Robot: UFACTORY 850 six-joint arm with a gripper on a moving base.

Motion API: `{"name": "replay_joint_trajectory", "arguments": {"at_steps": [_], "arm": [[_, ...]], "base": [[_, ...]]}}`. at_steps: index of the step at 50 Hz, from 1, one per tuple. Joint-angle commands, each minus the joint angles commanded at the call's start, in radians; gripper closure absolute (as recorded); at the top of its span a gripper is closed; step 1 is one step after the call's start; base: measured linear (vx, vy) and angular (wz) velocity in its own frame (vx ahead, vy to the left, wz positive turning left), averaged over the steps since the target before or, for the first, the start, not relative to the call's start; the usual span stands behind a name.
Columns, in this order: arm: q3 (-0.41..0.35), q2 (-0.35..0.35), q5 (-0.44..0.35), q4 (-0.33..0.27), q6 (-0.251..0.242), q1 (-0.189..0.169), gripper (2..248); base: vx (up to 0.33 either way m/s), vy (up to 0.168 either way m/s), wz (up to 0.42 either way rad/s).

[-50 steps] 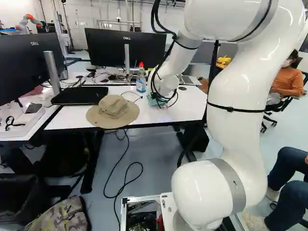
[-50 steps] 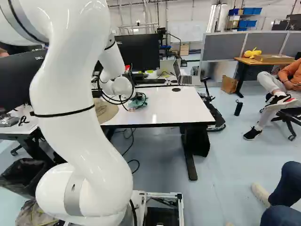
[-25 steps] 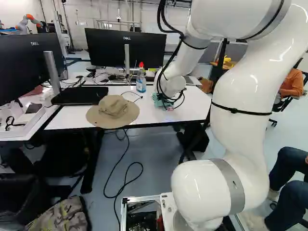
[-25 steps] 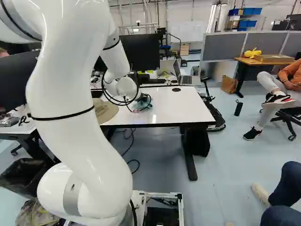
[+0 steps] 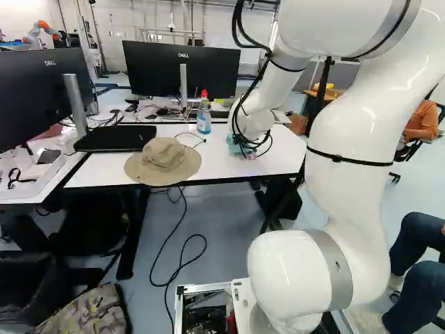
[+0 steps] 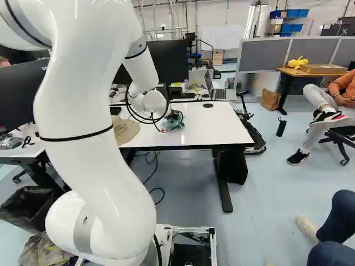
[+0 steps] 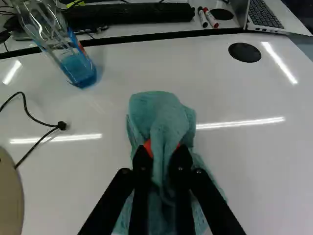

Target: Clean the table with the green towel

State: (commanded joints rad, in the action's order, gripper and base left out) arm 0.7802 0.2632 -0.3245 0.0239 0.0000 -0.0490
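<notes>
Wiping is the step in hand, AFAICT: the end effector [image 7: 162,149] has the green towel [image 7: 161,115] pinched b/w its two fingers, bunched up, w/ loose folds hanging around them. Towel's at the white desk [image 6: 208,128], over the open area to the right of the hat [image 5: 163,167] & the bottle [image 7: 76,63] in the L base view; looks pressed to the surface, but contact is hard to confirm. How much has been wiped, can't tell; no obvious dirt to go by. Next move, IMO: keep the grip, hold light, even pressure & sweep across the bare top in overlapping passes, staying inside the front edge. Watch the thin black cable [image 7: 36,117] near the hat, which could snag, & the bottle, which could tip if clipped; both prob. need a detour or shifting ASAP if that side's to be cleaned too. Re: writing, there's a small logo on the bezel of the rear monitor [image 5: 156,69] & another on the L monitor [image 5: 42,97], not spelled out here. Bottle has a red & blue label, no legible text. Markers [image 7: 211,17] behind the desk's far edge: nothing readable either.
</notes>
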Motion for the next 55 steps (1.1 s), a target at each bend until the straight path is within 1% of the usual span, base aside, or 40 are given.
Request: {"name": "replay_joint_trajectory", "arguments": {"at_steps": [12, 24, 42, 55], "arm": [[-0.007, -0.031, 0.008, 0.0, 0.0, 0.002, 196], [-0.013, -0.064, 0.05, 0.0, 0.0, 0.011, 196], [-0.026, -0.119, 0.173, 0.0, 0.0, 0.042, 196], [-0.035, -0.159, 0.293, 0.0, 0.0, 0.043, 196]], "base": [[0.0, 0.0, 0.0], [0.0, 0.0, 0.0], [0.0, 0.0, 0.0], [0.0, 0.0, 0.0]]}}
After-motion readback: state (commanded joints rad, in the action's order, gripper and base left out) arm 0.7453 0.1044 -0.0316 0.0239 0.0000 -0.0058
